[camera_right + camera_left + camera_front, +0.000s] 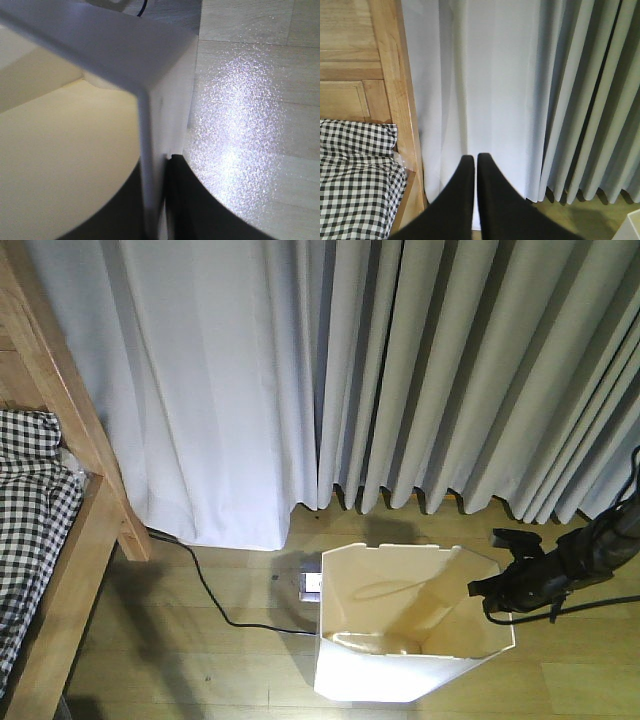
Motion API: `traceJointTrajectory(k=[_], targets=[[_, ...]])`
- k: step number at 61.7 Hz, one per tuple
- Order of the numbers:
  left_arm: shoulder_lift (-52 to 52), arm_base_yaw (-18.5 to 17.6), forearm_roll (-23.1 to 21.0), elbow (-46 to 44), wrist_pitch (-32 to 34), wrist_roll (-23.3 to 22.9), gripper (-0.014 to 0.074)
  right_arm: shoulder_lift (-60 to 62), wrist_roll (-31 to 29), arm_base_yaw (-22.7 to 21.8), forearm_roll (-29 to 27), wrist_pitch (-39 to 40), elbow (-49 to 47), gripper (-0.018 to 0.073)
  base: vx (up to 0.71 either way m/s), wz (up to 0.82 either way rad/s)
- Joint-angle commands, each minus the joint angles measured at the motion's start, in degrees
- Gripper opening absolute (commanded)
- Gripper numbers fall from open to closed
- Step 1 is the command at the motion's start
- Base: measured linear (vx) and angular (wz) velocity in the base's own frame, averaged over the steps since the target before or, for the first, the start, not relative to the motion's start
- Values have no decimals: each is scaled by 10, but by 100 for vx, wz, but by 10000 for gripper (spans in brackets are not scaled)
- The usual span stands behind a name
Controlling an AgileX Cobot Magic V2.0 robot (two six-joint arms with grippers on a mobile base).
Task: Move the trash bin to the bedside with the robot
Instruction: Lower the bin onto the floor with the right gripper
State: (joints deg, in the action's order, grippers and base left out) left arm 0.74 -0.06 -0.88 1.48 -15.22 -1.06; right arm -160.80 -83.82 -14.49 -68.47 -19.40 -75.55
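Observation:
The white trash bin, cream inside, stands on the wooden floor in front of the curtain. My right gripper reaches in from the right and is shut on the bin's right rim. In the right wrist view the bin's thin white wall runs between the two black fingers of the right gripper. The bed, with its wooden frame and checked bedding, is at the left, some way from the bin. My left gripper is shut on nothing and points at the curtain beside the bed post.
Long white curtains hang along the whole back. A black cable trails over the floor from the bed to a small box just left of the bin. Bare wooden floor lies between bed and bin.

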Motion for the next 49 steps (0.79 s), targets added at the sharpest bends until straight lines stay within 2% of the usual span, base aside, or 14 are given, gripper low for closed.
traceJointTrajectory(k=[1,10,24,49], targets=[[8,-1,-2,11,40,-3,-6,8,42,-1,31,-90,-46,11,0,0],[8,-1,-2,11,40,-3,-6,-55,96,-1,72,-129,-120,15,0,0],[8,-1,-2,11,40,-3,-6,-116,148,-1,123,-156,-203,19,0,0],[8,-1,-2,11,40,-3,-6,-165,157,-1,132,-141,-240,32,0,0]])
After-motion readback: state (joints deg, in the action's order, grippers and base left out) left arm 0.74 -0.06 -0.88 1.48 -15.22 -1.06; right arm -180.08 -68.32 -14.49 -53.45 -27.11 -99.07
